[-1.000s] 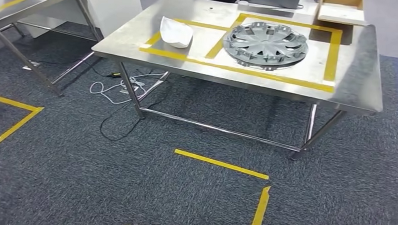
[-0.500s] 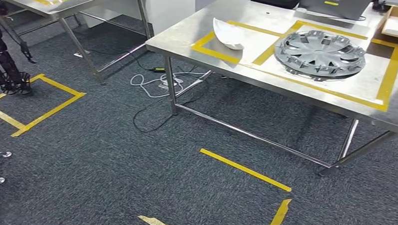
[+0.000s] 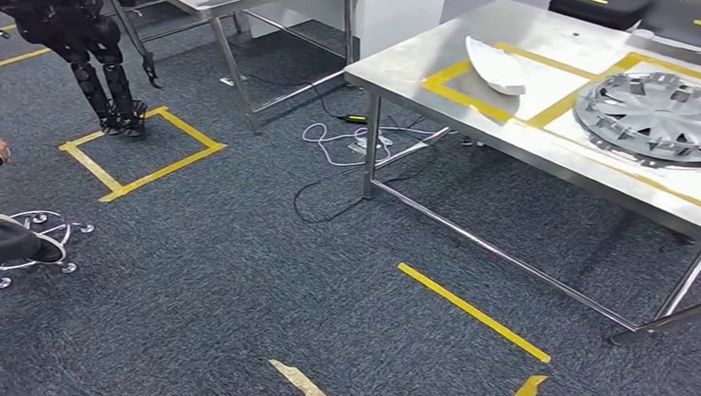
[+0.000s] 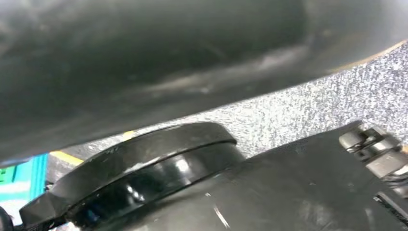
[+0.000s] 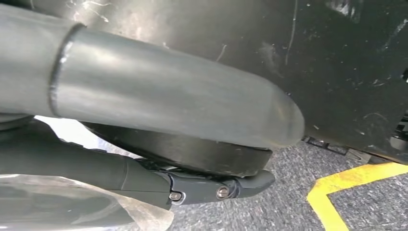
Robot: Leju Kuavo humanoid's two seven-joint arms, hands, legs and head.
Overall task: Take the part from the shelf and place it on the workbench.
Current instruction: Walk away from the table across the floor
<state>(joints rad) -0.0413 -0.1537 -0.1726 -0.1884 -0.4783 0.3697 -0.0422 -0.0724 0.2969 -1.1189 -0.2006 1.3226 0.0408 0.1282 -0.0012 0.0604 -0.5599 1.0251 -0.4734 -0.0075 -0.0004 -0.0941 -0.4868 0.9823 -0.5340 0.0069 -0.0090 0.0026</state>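
Steel counter [image 3: 404, 63] at upper right carries a grey wheel cover [image 3: 656, 116] and a white curved part [image 3: 497, 67], each inside yellow tape outlines, prob. marked drop zones. Right hand [image 5: 144, 110] hangs w/ arm by the body; fingers look empty, curl can't tell. Left hand state: can't tell.

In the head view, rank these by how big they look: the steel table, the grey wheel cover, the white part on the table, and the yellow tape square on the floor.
1. steel table
2. yellow tape square
3. grey wheel cover, partly cut off by the picture's edge, so its rank against the square is unsure
4. white part
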